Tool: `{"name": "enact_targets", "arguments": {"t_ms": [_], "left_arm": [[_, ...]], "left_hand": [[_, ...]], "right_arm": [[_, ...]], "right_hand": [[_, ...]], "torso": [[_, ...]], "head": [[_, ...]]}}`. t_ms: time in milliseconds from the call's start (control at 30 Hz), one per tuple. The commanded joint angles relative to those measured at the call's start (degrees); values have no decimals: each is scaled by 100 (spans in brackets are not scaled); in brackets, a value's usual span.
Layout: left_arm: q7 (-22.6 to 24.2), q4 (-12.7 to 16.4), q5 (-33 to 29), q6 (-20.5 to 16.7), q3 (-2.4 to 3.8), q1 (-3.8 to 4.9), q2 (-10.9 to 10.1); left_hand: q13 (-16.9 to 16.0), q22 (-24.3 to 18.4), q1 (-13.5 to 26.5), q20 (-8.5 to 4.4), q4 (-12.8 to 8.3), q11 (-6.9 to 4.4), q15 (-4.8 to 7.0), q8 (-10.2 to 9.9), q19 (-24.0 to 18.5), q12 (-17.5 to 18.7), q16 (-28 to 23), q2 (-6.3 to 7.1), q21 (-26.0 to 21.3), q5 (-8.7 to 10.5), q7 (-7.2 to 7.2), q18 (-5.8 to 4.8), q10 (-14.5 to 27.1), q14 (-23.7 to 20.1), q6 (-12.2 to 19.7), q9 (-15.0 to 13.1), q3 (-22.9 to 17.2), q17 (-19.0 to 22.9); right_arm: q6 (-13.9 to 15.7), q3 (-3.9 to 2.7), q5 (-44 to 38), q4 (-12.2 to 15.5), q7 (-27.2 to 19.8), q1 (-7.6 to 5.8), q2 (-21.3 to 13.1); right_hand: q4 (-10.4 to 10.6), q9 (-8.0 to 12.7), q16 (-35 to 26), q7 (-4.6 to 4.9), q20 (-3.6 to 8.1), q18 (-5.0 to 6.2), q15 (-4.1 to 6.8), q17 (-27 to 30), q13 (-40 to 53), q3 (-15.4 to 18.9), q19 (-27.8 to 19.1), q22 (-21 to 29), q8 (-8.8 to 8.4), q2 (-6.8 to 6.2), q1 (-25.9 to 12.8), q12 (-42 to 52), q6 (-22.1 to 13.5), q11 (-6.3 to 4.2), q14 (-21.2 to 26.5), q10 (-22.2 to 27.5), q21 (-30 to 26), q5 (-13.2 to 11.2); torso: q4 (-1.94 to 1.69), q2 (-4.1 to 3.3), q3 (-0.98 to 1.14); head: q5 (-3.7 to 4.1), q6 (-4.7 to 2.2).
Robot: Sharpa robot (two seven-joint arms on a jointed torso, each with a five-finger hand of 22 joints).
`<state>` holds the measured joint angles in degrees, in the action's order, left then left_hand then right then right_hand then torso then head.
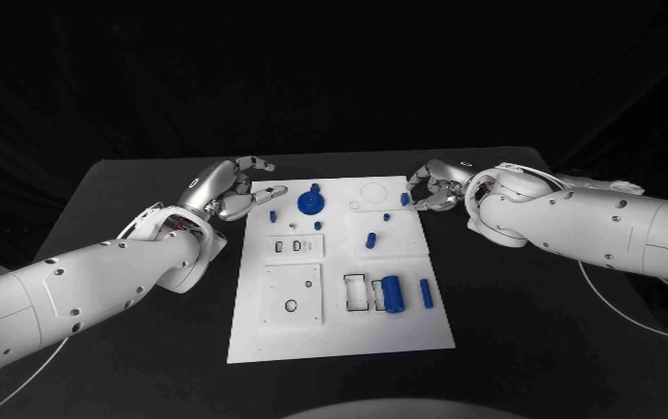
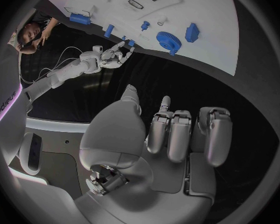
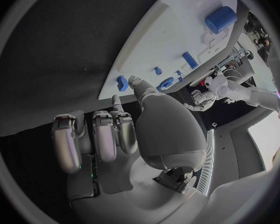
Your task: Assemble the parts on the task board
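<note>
Robotics lab, black-draped table (image 1: 167,173), dark backdrop, white task board (image 1: 341,327) of blue test parts (image 1: 394,294)

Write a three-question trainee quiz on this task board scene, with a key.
1. True or false: the left hand holds the blue gear.
2. Which hand hovers at the far right corner of the task board, beside a small blue part? A) left B) right
3. Fill in: the blue cylinder lies at the board's ____ end, nearest the robot.

Key: 1 false, it holds nothing; 2 B; 3 near.
</note>
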<state>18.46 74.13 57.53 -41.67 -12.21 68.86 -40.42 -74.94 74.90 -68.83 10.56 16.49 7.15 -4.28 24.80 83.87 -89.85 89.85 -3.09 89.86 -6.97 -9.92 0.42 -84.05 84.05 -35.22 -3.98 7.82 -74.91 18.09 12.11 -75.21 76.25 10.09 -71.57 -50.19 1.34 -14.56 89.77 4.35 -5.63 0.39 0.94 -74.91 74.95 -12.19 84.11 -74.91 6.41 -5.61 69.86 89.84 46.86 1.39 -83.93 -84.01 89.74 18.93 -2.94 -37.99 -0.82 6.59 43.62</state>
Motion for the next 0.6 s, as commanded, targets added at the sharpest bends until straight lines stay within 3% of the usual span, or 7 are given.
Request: {"name": "enact_targets", "arguments": {"t_ms": [33, 167, 333, 467, 600], "left_arm": [[82, 17, 22, -30, 4, 2, 16], [88, 21, 22, -30, 4, 2, 21], [82, 14, 22, -28, 4, 2, 22], [82, 22, 22, -26, 4, 2, 12], [82, 24, 22, -25, 4, 2, 1]], "left_hand": [[-1506, 1510, -8, 37, 11, 26, -35, -33, 613, -15, 15, -53, 14, -23, -116, -42, -595, 595, -39, 4, 32, -1509], [-1506, 1510, -8, 37, 11, 26, -35, -33, 613, -15, 15, -53, 14, -23, -116, -42, -595, 595, -39, 4, 32, -1509], [-1506, 1510, -26, 39, 11, 26, -35, -48, 613, -15, 15, -62, 14, -36, -116, -42, -595, 595, -47, 6, 38, -1509], [-1506, 1510, -26, 39, 11, 26, -35, -49, 613, -15, 15, -63, 14, -37, -116, -42, -595, 595, -48, 6, 38, -1509], [-1506, 1510, -30, 40, 12, 26, -35, -53, 613, -15, 15, -66, 14, -39, -116, -42, -595, 595, -50, 6, 40, -1509]], "right_arm": [[-83, 1, -100, -42, 90, 11, 40], [-57, 1, -104, -77, 97, 16, 81], [-132, 1, -101, -186, 107, 20, 186], [-163, 1, -103, -225, 118, 31, 234], [-173, 1, -104, -254, 107, 41, 263]], "right_hand": [[1, -9, 23, 1, 47, -39, 42, -1509, 1505, -31, 589, -1509, 17, 35, 58, 16, 56, -58, -607, -599, 26, -31], [4, -17, 23, -35, 54, -39, 51, -1509, 1505, -56, 589, -1509, 31, 81, 77, 16, 115, -73, -607, -599, 26, -42], [5, -16, 23, -114, 69, -39, 68, -1509, 1505, -103, 589, -1509, 32, 152, 107, 16, 189, -96, -607, -599, 26, -83], [0, -12, 23, -143, 75, -39, 75, -1509, 1505, -117, 589, -1509, 28, 166, 120, 16, 212, -103, -607, -599, 26, -95], [2, -8, 23, -156, 80, -39, 80, -1509, 1505, -133, 589, -1509, 25, 189, 127, 16, 234, -109, -607, -599, 26, -116]], "torso": [[-6, 2, -4], [-2, 0, -4], [9, 14, -4], [5, 8, 1], [10, 14, -2]], "head": [[-12, 0], [-35, -41], [-68, -8], [-77, -51], [-90, -35]]}}
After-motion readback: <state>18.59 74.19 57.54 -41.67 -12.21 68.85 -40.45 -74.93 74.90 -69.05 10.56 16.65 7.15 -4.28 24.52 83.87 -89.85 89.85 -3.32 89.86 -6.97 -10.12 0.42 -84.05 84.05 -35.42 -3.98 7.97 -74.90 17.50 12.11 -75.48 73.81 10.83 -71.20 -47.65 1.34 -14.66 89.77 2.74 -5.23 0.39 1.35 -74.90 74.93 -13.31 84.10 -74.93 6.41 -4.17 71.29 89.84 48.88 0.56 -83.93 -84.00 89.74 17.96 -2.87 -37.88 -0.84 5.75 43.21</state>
